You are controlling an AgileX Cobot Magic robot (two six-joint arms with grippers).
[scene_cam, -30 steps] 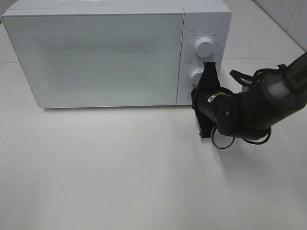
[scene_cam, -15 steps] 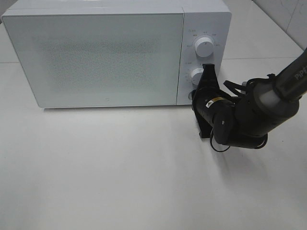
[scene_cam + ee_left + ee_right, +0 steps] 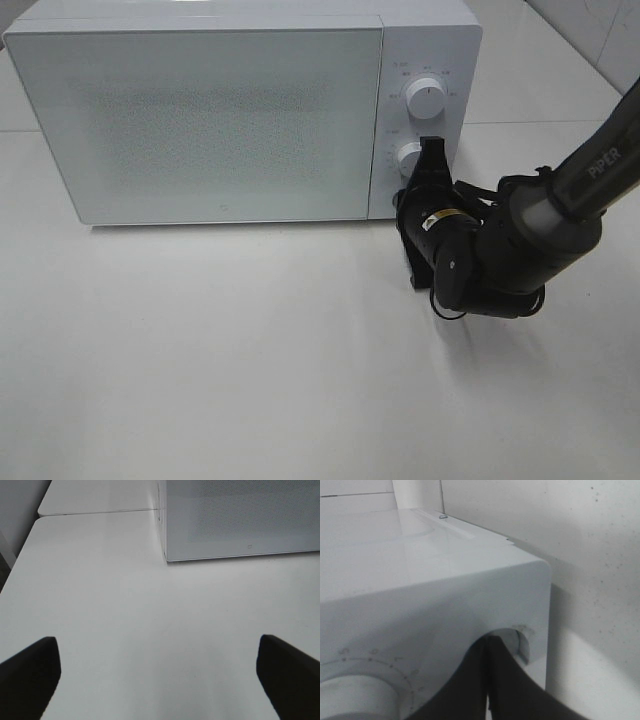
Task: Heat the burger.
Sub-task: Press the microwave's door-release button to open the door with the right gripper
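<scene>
Burger: not visible in any view, and where it lies cannot be told.
Microwave (image 3: 200, 120): a white oven across the upper left and centre of the exterior view, standing on the bench (image 3: 250, 370).
Door (image 3: 210, 125): shut, its speckled frosted front hiding whatever is inside.
Control panel (image 3: 445, 60): a white strip at the oven's right end, carrying an upper knob (image 3: 427, 97) and a lower knob (image 3: 409, 156).
Right arm (image 3: 540, 230): dark, entering from the right edge of the exterior view and bent towards the panel.
Right fingers (image 3: 432, 152): pressed together with nothing between them, tips at the panel just below the lower knob; the wrist view shows the closed tips (image 3: 487, 650) in front of a round recess near the panel's edge, and contact cannot be confirmed.
Left fingers (image 3: 30, 675): spread wide apart and empty, seen only in the left wrist view, over bare bench in front of the oven's corner, well clear of it.
</scene>
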